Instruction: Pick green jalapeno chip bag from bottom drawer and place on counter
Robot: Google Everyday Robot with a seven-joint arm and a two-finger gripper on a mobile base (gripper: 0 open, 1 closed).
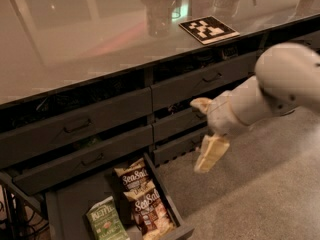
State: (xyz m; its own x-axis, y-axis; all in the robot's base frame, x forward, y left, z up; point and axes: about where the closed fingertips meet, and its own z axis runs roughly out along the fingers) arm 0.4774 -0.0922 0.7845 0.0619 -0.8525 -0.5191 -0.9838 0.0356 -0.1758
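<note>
Bring your gripper (199, 135), jaws apart at centre right, down-left over the green jalapeno chip bag (104, 225) at lower left, clear of the Sea Salt bags (134, 177).

Claw (200, 136): in front of the drawer fronts (200, 81), below the tabletop (90, 44) edge.
Bottom drawer (176, 220): open, below and left of the claw.
In it: jalapeno chip bag (105, 226), farthest from the claw; two Sea Salt bags (145, 199) on the claw's side.
Marker tile (208, 29): on the tabletop, above and behind the claw.
</note>
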